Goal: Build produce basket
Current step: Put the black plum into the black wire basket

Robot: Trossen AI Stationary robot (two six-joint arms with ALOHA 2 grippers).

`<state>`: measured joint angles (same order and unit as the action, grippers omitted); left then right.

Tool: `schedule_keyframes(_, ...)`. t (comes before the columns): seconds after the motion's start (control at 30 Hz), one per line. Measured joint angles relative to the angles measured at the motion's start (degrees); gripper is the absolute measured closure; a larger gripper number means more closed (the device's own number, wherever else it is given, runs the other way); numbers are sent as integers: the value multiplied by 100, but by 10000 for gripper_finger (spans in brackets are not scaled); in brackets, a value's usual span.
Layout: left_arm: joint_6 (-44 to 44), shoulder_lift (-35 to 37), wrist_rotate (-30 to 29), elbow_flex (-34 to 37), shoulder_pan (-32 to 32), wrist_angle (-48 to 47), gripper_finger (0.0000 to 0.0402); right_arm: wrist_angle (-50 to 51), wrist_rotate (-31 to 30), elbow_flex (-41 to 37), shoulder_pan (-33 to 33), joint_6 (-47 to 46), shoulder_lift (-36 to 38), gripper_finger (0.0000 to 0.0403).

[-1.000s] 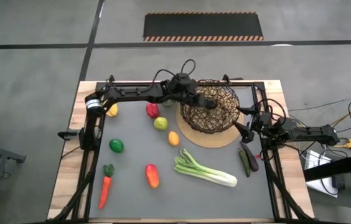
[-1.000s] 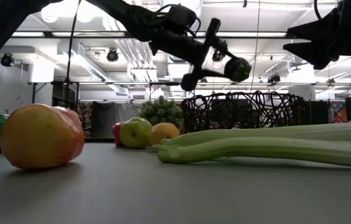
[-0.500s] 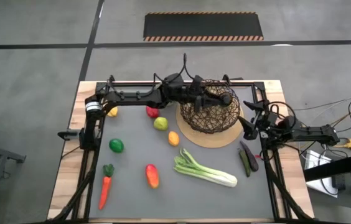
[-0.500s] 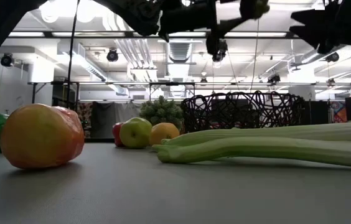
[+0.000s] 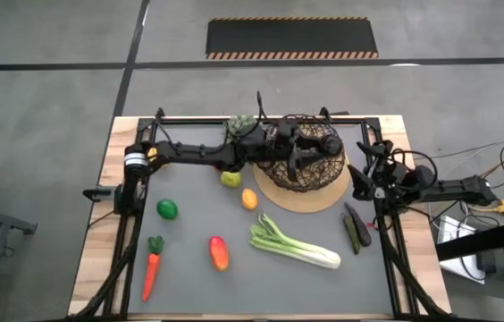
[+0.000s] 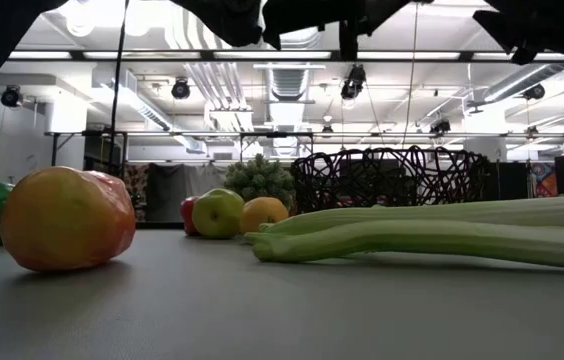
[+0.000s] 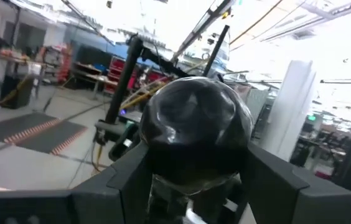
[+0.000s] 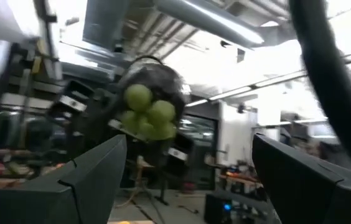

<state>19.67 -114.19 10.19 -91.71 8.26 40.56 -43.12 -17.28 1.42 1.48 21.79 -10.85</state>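
Note:
My left gripper (image 5: 323, 143) hangs over the dark wire-mesh basket (image 5: 298, 174), shut on a dark glossy round fruit (image 7: 194, 124) with a light green lobed end (image 8: 145, 113). The basket stands on a flat tan mat (image 5: 315, 202). Loose on the grey table lie a yellow-green apple (image 5: 231, 179), an orange piece (image 5: 249, 199), a green one (image 5: 167, 209), a carrot (image 5: 150, 274), a red-orange piece (image 5: 219, 252), a leek-like stalk (image 5: 295, 246) and dark purple pieces (image 5: 356, 229). My right gripper (image 5: 362, 170) waits open at the table's right edge. My left gripper pinches the dark fruit by its two opposite sides (image 7: 154, 155) between its fingers (image 7: 116, 180). The fingers come about level from the table's left, slanting slightly upward. The fruit is lifted clear, above the basket's open top.
A knobbly green piece (image 5: 240, 125) sits near the far edge behind my left arm; in the low view it (image 6: 259, 180) stands beside the basket (image 6: 392, 178). Black frame rails (image 5: 134, 224) run along the table's left and right sides. The near middle of the table is bare.
My left gripper has carried the dark fruit up and toward the table's right, from over the basket's middle to over its right part. It has tipped from slanting down to about level and rolled. It has left the low view at the top. My right gripper has tipped upward slightly.

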Motion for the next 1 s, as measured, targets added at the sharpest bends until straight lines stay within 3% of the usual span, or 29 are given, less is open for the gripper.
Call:
schedule_keyframes(0.6,-218,0,-21,22,-89,16,210,-230,198,1539,0,229,-2240,75)
schedule_keyframes(0.87,-209,0,3,22,-89,48,210,-187,57,1706,0,213,-2567,80)
schedule_keyframes(1.0,-209,0,18,22,-93,68,210,-133,77,1703,-2,158,-2575,115)
